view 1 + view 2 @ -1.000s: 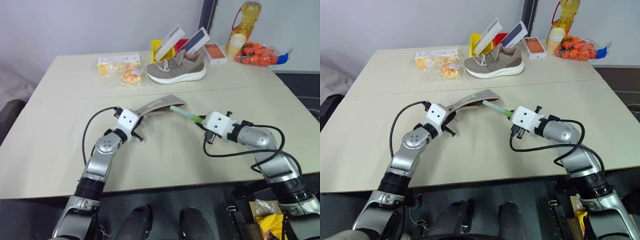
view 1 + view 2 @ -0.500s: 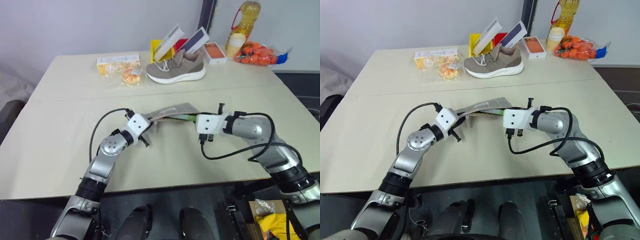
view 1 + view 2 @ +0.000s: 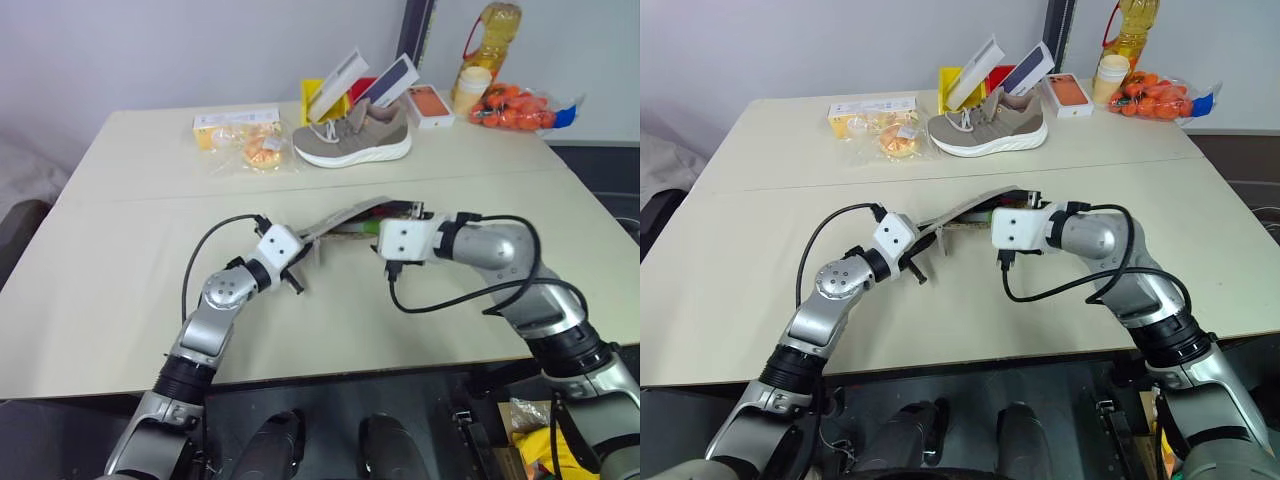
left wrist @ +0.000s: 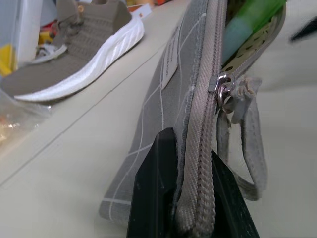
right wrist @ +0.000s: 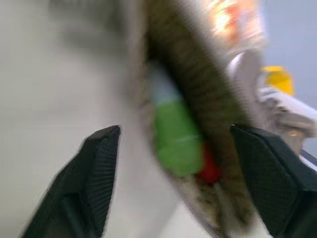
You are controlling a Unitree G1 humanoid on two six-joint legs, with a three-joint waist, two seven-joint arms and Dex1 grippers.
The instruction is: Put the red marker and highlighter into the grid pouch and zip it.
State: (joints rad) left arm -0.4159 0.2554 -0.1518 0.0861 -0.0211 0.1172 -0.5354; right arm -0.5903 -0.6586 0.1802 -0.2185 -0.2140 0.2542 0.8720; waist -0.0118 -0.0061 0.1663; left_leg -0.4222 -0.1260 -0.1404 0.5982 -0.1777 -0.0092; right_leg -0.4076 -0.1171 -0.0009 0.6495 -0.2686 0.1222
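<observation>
— The highlighter [image 5: 173, 139] now sits in the grid pouch's [image 4: 168, 99] open mouth beside something red; a second ago the right gripper [image 5: 178, 183] still carried it.
— Fingers spread now, so released. Left gripper [image 4: 190, 198] clamps the pouch edge; zipping remains.
— Label writing?
— Unreadable.

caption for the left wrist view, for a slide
Left tool pinching the zipper edge of the grey grid-lined fabric pouch, with the light green highlighter in its open mouth.
</observation>
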